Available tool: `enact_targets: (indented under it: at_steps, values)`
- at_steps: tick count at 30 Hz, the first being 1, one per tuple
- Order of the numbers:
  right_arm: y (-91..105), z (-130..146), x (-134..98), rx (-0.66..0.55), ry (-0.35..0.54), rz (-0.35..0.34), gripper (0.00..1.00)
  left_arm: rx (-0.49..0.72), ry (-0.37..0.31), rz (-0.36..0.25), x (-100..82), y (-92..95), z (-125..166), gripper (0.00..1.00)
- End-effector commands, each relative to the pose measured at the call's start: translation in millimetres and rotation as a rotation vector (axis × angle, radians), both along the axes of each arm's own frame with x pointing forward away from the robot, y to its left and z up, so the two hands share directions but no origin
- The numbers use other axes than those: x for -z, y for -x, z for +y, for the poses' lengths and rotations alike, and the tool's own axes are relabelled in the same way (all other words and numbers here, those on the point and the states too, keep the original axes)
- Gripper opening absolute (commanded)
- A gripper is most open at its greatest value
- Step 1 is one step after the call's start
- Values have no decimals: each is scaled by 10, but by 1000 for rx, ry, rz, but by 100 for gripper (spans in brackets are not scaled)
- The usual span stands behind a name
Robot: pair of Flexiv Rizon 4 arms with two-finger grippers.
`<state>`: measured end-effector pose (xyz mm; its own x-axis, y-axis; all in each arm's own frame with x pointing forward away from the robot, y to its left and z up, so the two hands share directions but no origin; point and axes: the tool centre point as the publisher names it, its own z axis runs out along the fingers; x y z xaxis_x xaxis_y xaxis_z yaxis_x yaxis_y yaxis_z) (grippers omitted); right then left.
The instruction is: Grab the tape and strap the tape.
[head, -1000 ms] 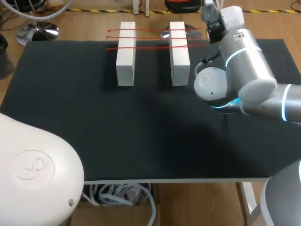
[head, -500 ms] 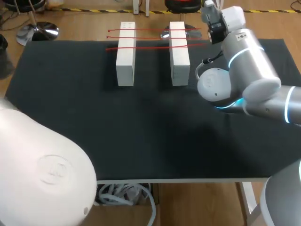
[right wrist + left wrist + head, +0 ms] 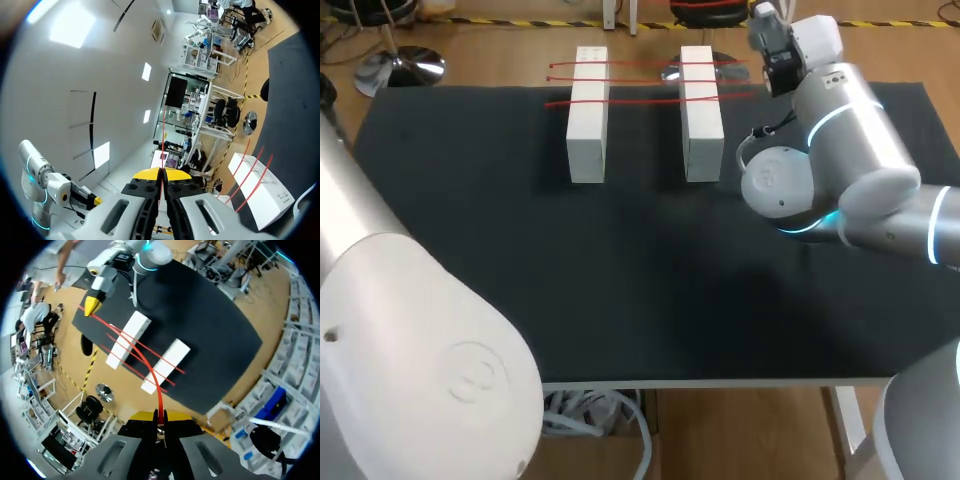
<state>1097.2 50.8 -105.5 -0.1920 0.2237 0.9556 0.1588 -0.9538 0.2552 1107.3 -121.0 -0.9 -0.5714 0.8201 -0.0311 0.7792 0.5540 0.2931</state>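
Red tape (image 3: 159, 390) across two white blocks (image 3: 588, 120), left gripper (image 3: 160, 416) and right gripper (image 3: 162, 174) both pinching other red tape

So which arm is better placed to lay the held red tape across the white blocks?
Right, probably. The right pincer, shut on the tape, sits just beside the blocks. The left pincer holds the other end but hangs far from them.

No text or label is legible anywhere.
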Motion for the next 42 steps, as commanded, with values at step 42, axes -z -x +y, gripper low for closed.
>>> enact_targets:
  at_steps: [42]
  values:
    - [-2,38,-67,-79,31,-30,0,-393,-159,152,-78,-22,118,0]
